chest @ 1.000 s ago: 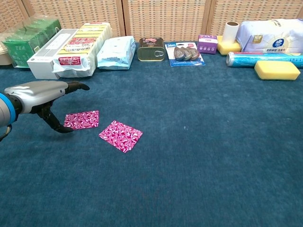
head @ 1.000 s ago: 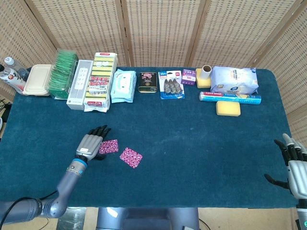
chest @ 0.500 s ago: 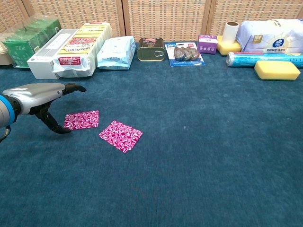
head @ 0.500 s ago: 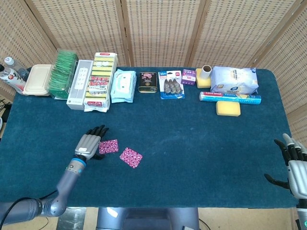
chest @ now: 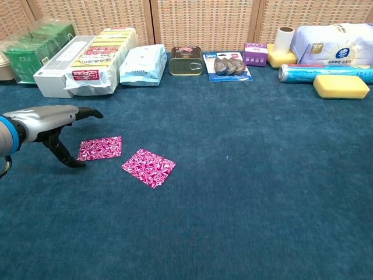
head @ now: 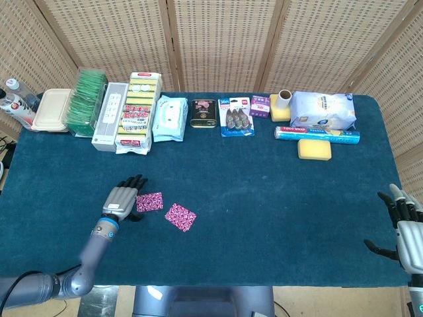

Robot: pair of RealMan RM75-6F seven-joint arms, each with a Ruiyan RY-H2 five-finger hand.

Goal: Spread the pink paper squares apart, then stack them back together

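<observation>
Two pink patterned paper squares lie flat and apart on the blue cloth. One square (head: 149,201) (chest: 100,148) sits to the left; the other square (head: 180,216) (chest: 148,167) lies a little nearer and to the right, turned diagonally. My left hand (head: 123,197) (chest: 53,121) hovers just left of the left square, fingers spread above it and thumb down by its left edge, holding nothing. My right hand (head: 406,228) hovers above the table's right front edge, far from the squares, fingers apart and empty; the chest view does not show it.
Along the back edge stand green tea boxes (head: 86,100), a white box (head: 110,115), yellow sponge packs (head: 137,111), a wipes pack (head: 169,118), a tin (head: 204,113), a blister pack (head: 236,116), a blue roll (head: 317,134) and a yellow sponge (head: 314,149).
My left hand has drawn back slightly to the left, away from the left square. Both squares and the right hand stay put.
</observation>
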